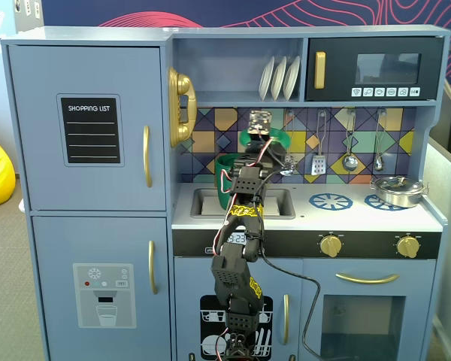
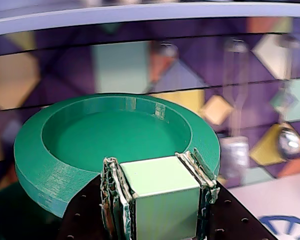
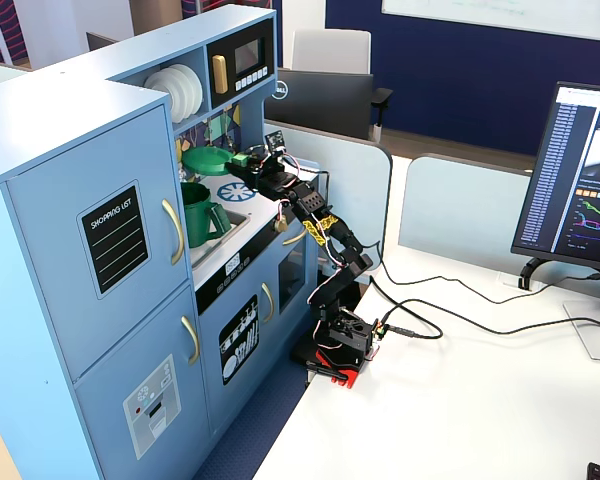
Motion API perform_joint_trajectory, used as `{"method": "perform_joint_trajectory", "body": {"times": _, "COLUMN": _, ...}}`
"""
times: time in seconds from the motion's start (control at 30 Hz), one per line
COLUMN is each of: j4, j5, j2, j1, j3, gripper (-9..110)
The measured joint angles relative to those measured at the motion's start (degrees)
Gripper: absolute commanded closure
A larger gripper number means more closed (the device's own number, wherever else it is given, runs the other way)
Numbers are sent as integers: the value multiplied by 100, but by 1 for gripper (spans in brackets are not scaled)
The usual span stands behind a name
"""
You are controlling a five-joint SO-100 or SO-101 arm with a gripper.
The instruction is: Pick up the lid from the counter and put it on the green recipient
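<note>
My gripper [image 2: 152, 162] is shut on the pale green square knob [image 2: 160, 192] of the lid [image 2: 90, 145], a round green disc with a raised rim. I hold the lid in the air in front of the tiled back wall. In a fixed view the lid [image 1: 280, 140] hangs above and slightly right of the green recipient [image 1: 225, 169], a tall dark-green pot in the sink area, partly hidden by my arm. From the side, the lid [image 3: 206, 160] floats clear above the pot [image 3: 196, 212], with the gripper [image 3: 242, 160] on its right.
A silver pan with its lid [image 1: 397, 189] sits on the right burner, and a blue burner ring [image 1: 330, 201] lies left of it. Utensils [image 1: 349, 143] hang on the wall, with a shelf of plates [image 1: 279, 77] overhead. The sink [image 1: 207, 201] lies below the pot.
</note>
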Motion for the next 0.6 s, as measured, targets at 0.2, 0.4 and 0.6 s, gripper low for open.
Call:
{"method": "perform_joint_trajectory", "body": {"times": 0.2, "j4": 9, "j5": -246, "j2": -123, "j1": -457, "j3": 0, "gripper": 102}}
{"method": "perform_joint_trajectory", "body": {"times": 0.4, "j4": 9, "j5": -422, "j2": -325, "j1": -765, "j3": 0, "gripper": 102}}
{"method": "perform_joint_trajectory", "body": {"times": 0.6, "j4": -141, "j5": -475, "j2": -554, "j1": -800, "j3": 0, "gripper": 102}}
